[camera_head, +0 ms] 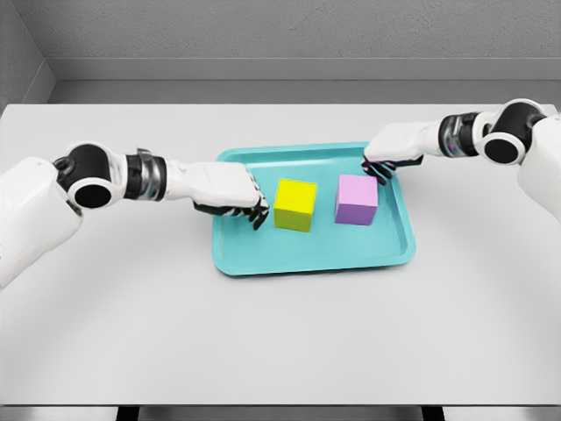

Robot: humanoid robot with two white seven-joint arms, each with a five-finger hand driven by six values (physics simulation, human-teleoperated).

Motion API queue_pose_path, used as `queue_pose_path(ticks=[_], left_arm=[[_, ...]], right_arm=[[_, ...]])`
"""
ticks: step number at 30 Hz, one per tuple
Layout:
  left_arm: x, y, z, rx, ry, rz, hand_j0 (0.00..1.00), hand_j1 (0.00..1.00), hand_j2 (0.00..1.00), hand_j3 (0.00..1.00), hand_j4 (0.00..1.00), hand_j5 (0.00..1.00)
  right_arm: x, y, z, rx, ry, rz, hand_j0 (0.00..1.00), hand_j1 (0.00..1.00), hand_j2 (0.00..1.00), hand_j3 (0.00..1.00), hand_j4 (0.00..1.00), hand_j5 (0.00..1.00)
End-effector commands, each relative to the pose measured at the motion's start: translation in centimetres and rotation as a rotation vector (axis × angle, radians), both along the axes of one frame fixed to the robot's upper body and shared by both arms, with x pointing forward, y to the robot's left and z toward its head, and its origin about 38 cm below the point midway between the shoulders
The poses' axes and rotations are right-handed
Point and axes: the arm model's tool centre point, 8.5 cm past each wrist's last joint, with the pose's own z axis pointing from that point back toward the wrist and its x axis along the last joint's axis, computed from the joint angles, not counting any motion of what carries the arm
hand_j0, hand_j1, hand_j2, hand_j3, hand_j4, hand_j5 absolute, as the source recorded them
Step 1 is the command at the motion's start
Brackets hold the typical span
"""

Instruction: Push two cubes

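Cubes, yellow cube point(295, 204) and purple cube point(357, 199), sit apart in teal tray point(263, 261)

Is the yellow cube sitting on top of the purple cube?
No, the yellow cube sits beside the purple cube, both resting apart on the teal tray.
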Motion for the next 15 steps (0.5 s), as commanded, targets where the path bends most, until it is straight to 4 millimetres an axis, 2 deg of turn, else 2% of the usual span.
queue_pose_path(ticks=[1, 5, 15], left_arm=[[-0.3, -0.2, 0.0, -0.001, 0.002, -0.009, 0.41, 0.41, 0.41, 0.41, 0.41, 0.41], [-0.1, -0.2, -0.1, 0.000, 0.005, -0.004, 0.41, 0.41, 0.41, 0.41, 0.41, 0.41], [-0.3, -1.3, -0.6, 0.004, 0.003, -0.024, 0.41, 0.41, 0.41, 0.41, 0.41, 0.41]], right_arm=[[-0.1, 0.5, -0.2, -0.001, 0.004, 0.012, 0.18, 0.18, 0.18, 0.18, 0.18, 0.18], [-0.5, 1.1, -0.7, -0.020, 0.011, 0.036, 0.18, 0.18, 0.18, 0.18, 0.18, 0.18], [-0.7, 1.8, -0.1, -0.016, -0.005, 0.061, 0.18, 0.18, 0.18, 0.18, 0.18, 0.18]])
